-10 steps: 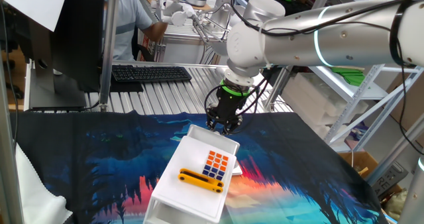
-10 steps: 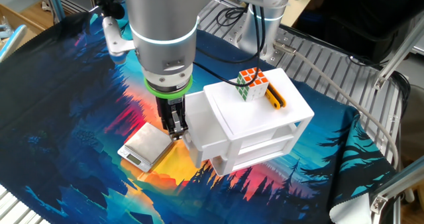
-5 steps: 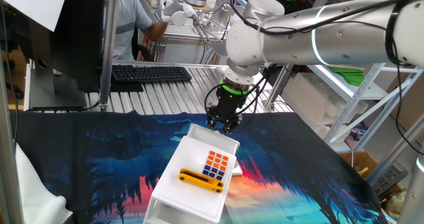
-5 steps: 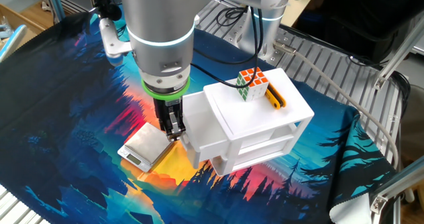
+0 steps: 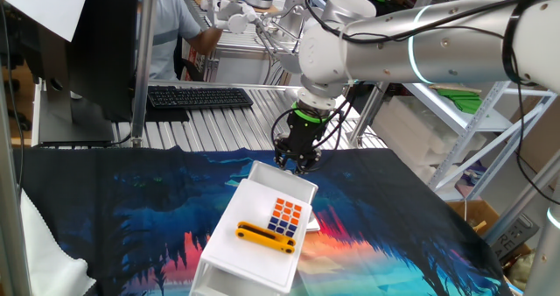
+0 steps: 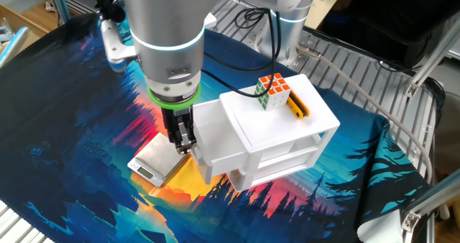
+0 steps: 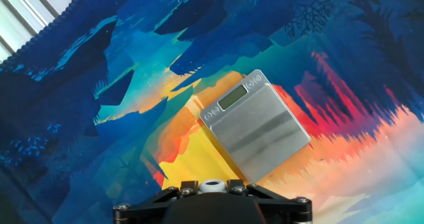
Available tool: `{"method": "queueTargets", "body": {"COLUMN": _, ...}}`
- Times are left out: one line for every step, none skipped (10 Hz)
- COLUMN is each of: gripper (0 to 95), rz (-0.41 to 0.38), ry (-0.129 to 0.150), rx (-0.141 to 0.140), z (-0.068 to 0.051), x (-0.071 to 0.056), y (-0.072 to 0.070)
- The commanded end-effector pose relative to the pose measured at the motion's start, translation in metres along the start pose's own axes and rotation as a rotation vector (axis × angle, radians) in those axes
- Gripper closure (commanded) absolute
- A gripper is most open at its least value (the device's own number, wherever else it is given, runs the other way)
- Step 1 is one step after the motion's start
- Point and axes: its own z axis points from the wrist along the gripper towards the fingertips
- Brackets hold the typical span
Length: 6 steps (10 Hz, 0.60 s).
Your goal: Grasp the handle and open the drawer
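On the desk [image 6: 65,128], which is covered by a cloth printed with a blue, orange and red forest scene, the white cabinet [image 6: 284,139] stands right of centre in the other fixed view. Nearest the camera there, a small silver scale [image 6: 157,159] lies flat on the cloth, just beside the cabinet's left end; its little display shows in the hand view, but no writing on it can be read. Above the scale the arm comes down almost vertically, its wrist ringed in green, and the end effector [image 6: 181,136] points straight down at the left edge of the drawer [image 6: 208,135]. That drawer, a shallow white tray with a raised rim, sticks out to the left from the cabinet's top level. The fingers appear closed on the drawer's outer edge, where the handle would be, though the contact itself is hidden. I cannot tell whether the drawer holds anything. Farther back, on the cabinet's top, an orange-and-blue tiled cube [image 6: 274,90] stands touching a yellow bar [image 6: 298,105].
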Motion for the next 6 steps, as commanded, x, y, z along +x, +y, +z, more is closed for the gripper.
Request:
{"method": "queueTargets", "body": {"gripper": 95.0, "rz": -0.004, "ry": 0.003, "rx": 0.001, "z": 0.0005, "x": -0.0039, "y": 0.0007}}
{"method": "queueTargets", "body": {"gripper": 95.0, "rz": -0.007, "ry": 0.003, "rx": 0.0, "z": 0.0008, "x": -0.0071, "y": 0.001}}
{"method": "queueTargets", "body": {"gripper": 95.0, "rz": -0.01, "ry": 0.004, "rx": 0.0, "z": 0.0011, "x": -0.0098, "y": 0.0012}}
{"method": "queueTargets", "body": {"gripper": 95.0, "rz": -0.014, "ry": 0.002, "rx": -0.002, "z": 0.0026, "x": -0.0116, "y": 0.0001}}
{"method": "queueTargets", "body": {"gripper": 95.0, "rz": -0.015, "ry": 0.0, "rx": -0.003, "z": 0.0035, "x": -0.0124, "y": -0.0007}}
{"method": "queueTargets", "body": {"gripper": 95.0, "rz": -0.016, "ry": 0.0, "rx": -0.003, "z": 0.0036, "x": -0.0126, "y": -0.0009}}
